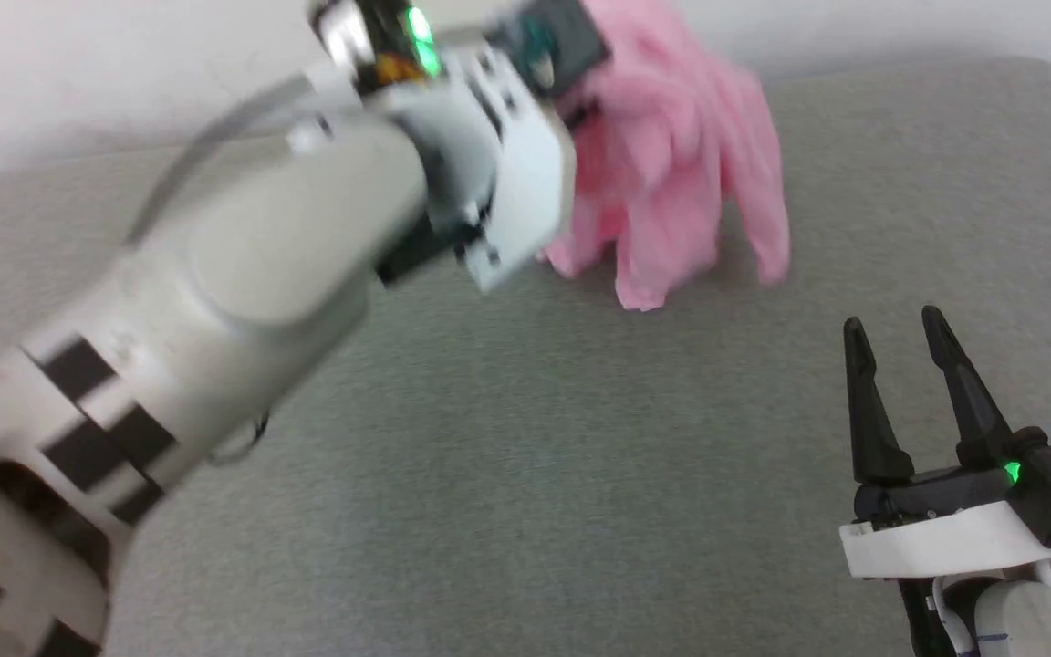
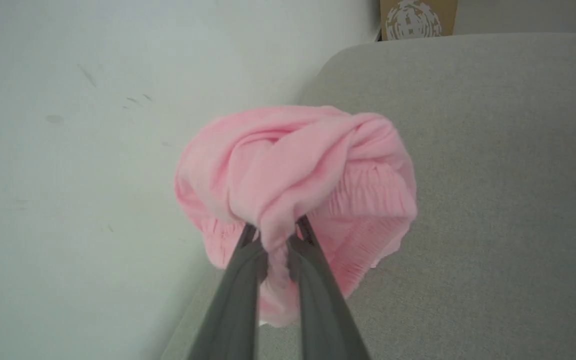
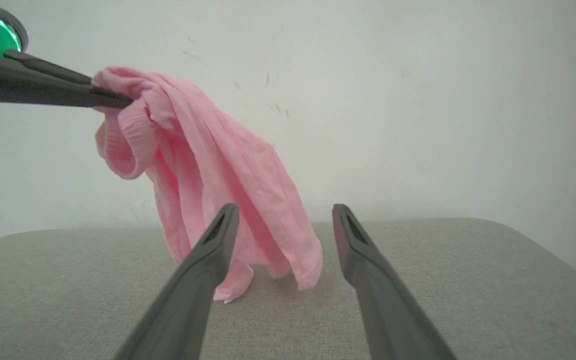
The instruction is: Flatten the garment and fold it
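Work surface (image 1: 525, 456): a grey, cloth-covered top with rounded corners, flat and free of visible stains, running back to a pale wall (image 3: 418, 100) that carries a few faint scuffs and marks. In the left wrist view a brown cardboard box (image 2: 418, 17) with a white printed emblem stands beyond the far edge of the surface at about one o'clock. Only part of its face shows and its contents cannot be seen. The pink shorts (image 1: 671, 173) hang bunched in the air at about one o'clock in the head view, above the far part of the surface and close to the wall. The gathered waistband (image 2: 368, 190) is uppermost and the thin legs drape downward. Their lowest folds reach down to the surface or just above it, and contact cannot be confirmed. The left gripper (image 2: 275, 227) is clamped on a twisted fold of the shorts near the waistband, its fingers drawn close with cloth pinched between them. The blurred left arm (image 1: 261, 274) crosses the head view from eight o'clock toward twelve. The right gripper (image 1: 895, 328) sits low at about four o'clock, fingers spread apart and holding nothing, near the hanging shorts but clear of them.
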